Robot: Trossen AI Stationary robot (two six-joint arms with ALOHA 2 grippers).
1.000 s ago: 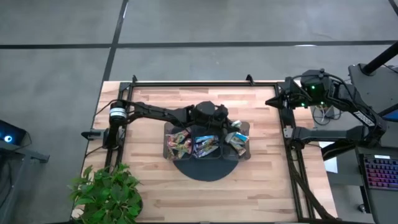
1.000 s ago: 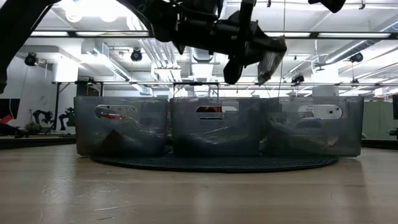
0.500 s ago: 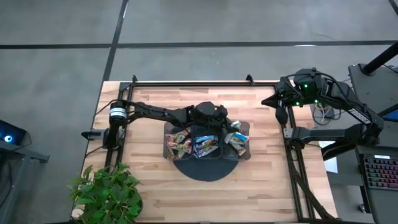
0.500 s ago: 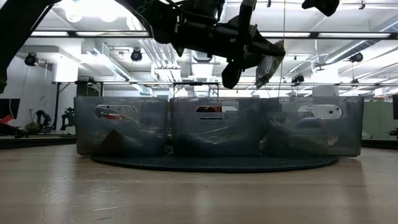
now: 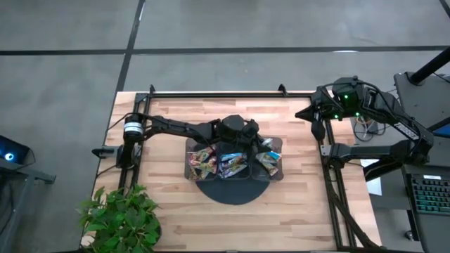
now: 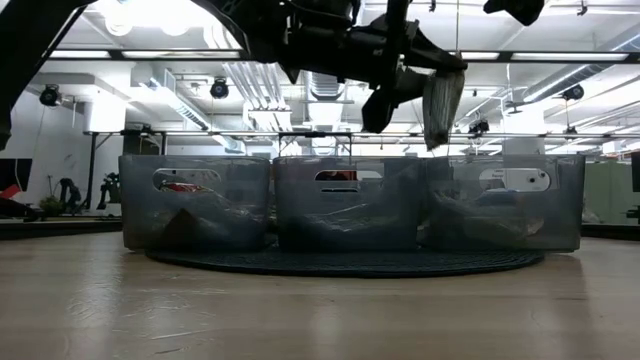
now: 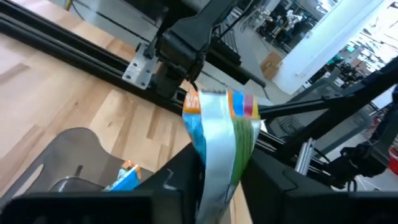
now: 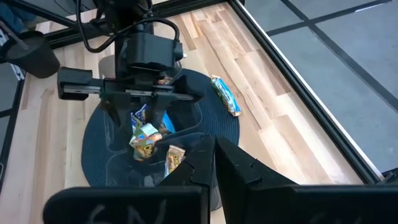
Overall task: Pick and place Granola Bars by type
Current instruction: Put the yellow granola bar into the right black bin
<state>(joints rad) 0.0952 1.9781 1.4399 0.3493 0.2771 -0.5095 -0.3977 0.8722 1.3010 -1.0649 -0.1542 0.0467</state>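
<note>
Left gripper (image 6: 412,92) above tray (image 5: 275,144), jaws pinching one light blue bar (image 6: 437,108); right gripper (image 5: 310,114) at table edge, jaws pressed together.

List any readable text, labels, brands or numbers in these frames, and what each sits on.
None can be read.
Granola bar at the left end effector: print on the foil wrapper, too blurred to read.
Bars in the tray: wrappers too small to read.
Bar lying on the dark mat: print unreadable.
Keyboard beside the table: key legends too small.
</note>
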